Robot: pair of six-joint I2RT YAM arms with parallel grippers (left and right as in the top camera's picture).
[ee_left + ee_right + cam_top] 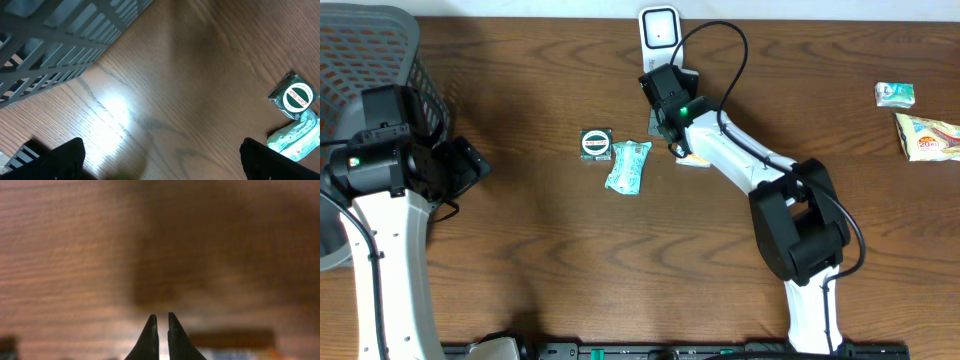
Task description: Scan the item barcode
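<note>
Left gripper (162, 155) hovers near the basket (380, 40) at the desk's left edge, fingers wide and empty. Mid-desk, a green packet (596, 143) and a teal sachet (628, 166) lie side by side. Right gripper (161, 316), fingers pinched together on nothing, hangs over an orange-edged pack (694, 159) near the scanner (660, 28) at the far edge. Judgement: nothing lifted, scan not yet done.

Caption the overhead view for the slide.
Right hand shut near the white scanner, teal packet alongside; left hand open by the grey basket.

Brown wood-grain table (520, 250), grey lattice basket (380, 40), teal packet (628, 166).
</note>
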